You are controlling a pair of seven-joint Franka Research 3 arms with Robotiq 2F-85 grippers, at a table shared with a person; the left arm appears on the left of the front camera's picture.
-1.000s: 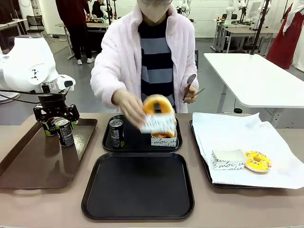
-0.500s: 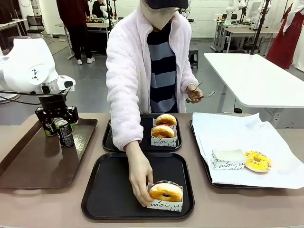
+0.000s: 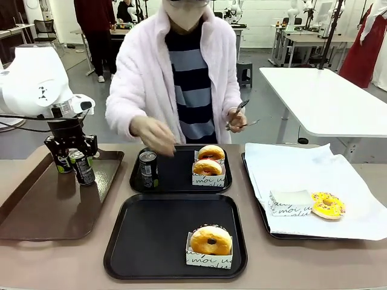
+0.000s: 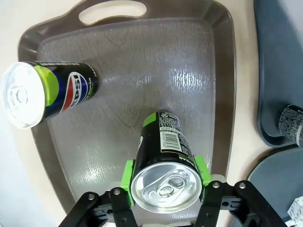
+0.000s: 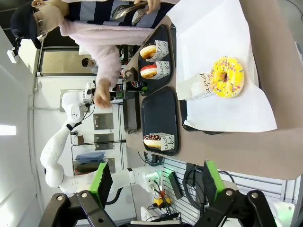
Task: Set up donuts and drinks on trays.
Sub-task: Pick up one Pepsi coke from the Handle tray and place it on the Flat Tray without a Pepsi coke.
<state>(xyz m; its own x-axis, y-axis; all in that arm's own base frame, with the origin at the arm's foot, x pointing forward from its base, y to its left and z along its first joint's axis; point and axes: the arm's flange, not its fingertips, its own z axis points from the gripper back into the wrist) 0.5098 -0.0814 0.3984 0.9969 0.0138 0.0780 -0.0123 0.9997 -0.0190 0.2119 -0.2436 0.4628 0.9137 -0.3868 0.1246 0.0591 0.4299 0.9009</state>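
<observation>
My left gripper stands over the back of the glossy brown tray, shut on the top of an upright drink can. In the left wrist view its green pads press both sides of that can. A second can stands beside it on the same tray. The far black tray holds one can and two boxed donuts. On the near black tray sits a boxed chocolate-iced donut. My right gripper hangs open and empty, high above the table.
A paper-lined tray at the right carries a yellow sprinkled donut and an empty white box. Across the table a person holds tongs in one hand; the other hand hovers above the far tray.
My left gripper has shut on the can. The person set a boxed donut on the near black tray and drew the hand back above the far tray.
</observation>
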